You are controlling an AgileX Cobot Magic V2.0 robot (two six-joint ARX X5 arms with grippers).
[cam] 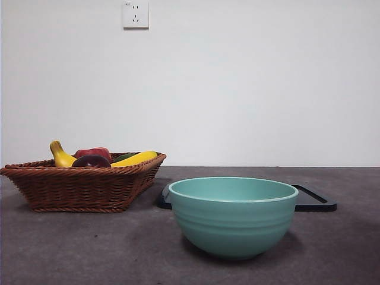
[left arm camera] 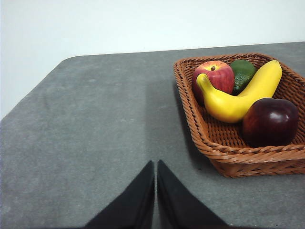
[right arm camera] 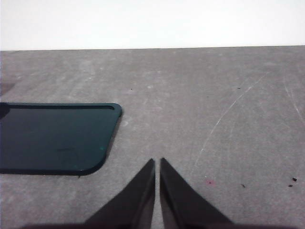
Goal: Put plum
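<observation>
Inside the basket (left arm camera: 228, 152), at the corner nearest the left gripper (left arm camera: 156, 164), sits the plum (left arm camera: 269, 121), dark and glossy, leaning against the banana (left arm camera: 240, 98). Beyond the banana, deeper in the basket, lie the apple (left arm camera: 217, 76) and a green fruit (left arm camera: 244, 72). From the front, the plum (cam: 91, 161) only just shows above the basket's woven rim (cam: 83, 172), with the apple (cam: 94, 152) behind it and the banana (cam: 135, 158) alongside.

Beside the basket stands a teal bowl (cam: 233, 217), with nothing showing above its rim, and behind the bowl lies a flat black tray (cam: 314, 199), one end of it close to the basket. The tray (right arm camera: 52, 138) also shows bare in the right wrist view.

Neither arm has begun. The left gripper hangs over bare table short of the basket, its jaws pressed together and holding nothing. The right gripper (right arm camera: 157, 164) waits past the tray's far end, jaws likewise closed and empty.

By my reading nothing of the task is done: the plum is untouched, and reaching, grasping, lifting and placing all remain. Where it should go is not stated; the bowl or tray seems likely.
</observation>
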